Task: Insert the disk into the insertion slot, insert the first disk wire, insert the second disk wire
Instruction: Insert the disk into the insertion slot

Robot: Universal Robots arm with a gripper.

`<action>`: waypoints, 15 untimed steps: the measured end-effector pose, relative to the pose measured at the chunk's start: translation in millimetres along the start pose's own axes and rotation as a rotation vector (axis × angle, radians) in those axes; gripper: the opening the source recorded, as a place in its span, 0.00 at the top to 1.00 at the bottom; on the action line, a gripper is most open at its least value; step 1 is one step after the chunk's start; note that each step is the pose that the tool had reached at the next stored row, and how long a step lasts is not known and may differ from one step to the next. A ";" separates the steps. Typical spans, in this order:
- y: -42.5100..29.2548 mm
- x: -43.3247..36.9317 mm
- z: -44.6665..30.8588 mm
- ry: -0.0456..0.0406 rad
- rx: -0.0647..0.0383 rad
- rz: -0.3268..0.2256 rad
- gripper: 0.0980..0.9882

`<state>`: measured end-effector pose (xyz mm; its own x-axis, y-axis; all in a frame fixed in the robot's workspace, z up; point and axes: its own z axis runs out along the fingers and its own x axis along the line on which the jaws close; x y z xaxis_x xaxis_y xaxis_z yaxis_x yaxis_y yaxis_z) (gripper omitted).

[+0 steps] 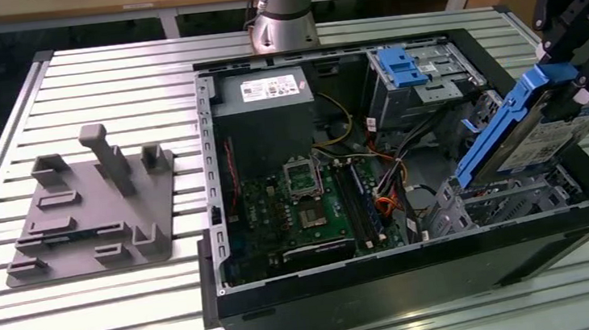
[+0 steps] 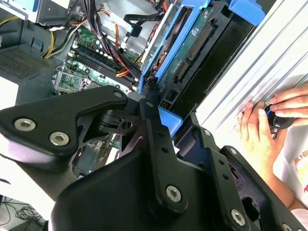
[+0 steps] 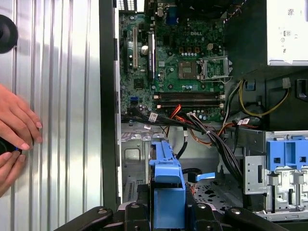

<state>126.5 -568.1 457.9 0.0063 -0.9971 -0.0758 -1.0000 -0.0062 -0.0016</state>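
The disk [image 1: 547, 139], a silver drive with a white label in a bright blue carrier, hangs steeply tilted over the open computer case's corner at the exterior view's right. My gripper [image 1: 581, 82] is shut on its upper end. Its lower end points down at the insertion slot [image 1: 505, 198], a low silver perforated bay, with a small gap between them. In the second wrist view the disk's green underside [image 2: 191, 45] runs away from the gripper [image 2: 163, 118]. The first wrist view shows the blue carrier [image 3: 166, 185] end-on between the fingers [image 3: 132, 211], above the slot [image 3: 132, 161].
A taller metal cage with a blue latch [image 1: 407, 65] stands behind the slot. Black and orange cables [image 1: 386, 160] cross between the motherboard [image 1: 298, 205] and the bay. A person's hands [image 3: 14, 130] rest on the table beside the case. A grey fixture plate [image 1: 88, 209] lies at the exterior view's left.
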 end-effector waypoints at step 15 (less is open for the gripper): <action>-0.7 0.2 11.6 0.0001 -0.003 -0.001 0.70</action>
<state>127.2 -567.5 446.3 0.0071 -0.9971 -0.0757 -1.0000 -0.0072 0.0010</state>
